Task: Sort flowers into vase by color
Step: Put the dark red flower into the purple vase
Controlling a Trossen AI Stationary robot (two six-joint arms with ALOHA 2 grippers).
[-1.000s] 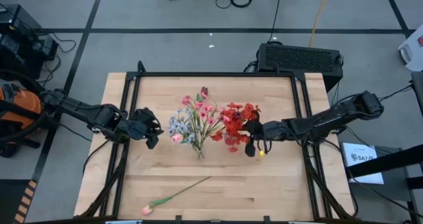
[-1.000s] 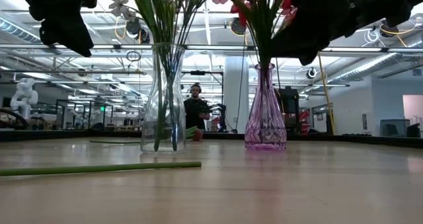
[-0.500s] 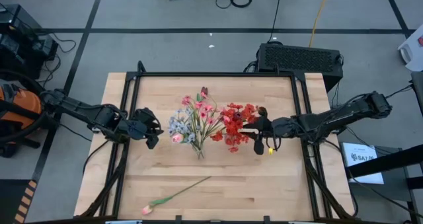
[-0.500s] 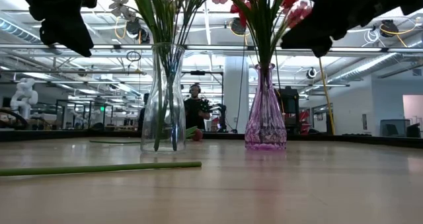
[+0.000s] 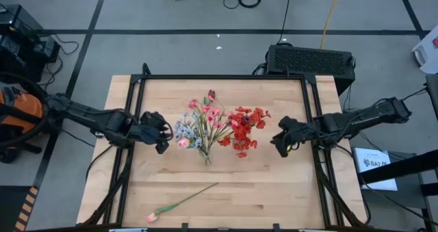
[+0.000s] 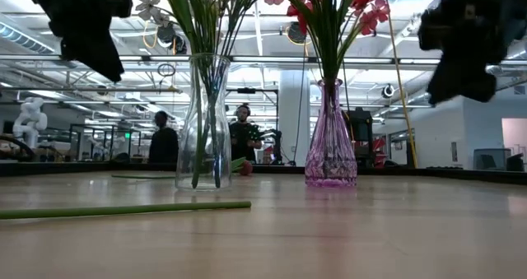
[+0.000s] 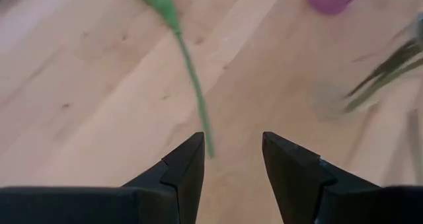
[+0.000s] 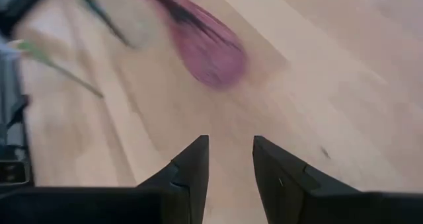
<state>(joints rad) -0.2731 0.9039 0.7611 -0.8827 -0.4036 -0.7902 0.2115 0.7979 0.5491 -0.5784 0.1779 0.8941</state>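
Fig.: both claws open, empty. Left gripper (image 5: 162, 131) should drop low, straddle pink flower (image 5: 179, 204) stem mid-length, w/ right gripper (image 5: 279, 142) parked.

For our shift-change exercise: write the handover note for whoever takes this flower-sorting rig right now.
Left gripper: open, empty, beside the clear vase.
Right gripper: open, empty, right of the purple vase.
Done: pink and pale flowers are in the clear vase, red flowers in the purple one.
Left: one pink-tipped stem lies near the table's front edge and another tulip behind the clear vase; both probably belong in the clear vase.
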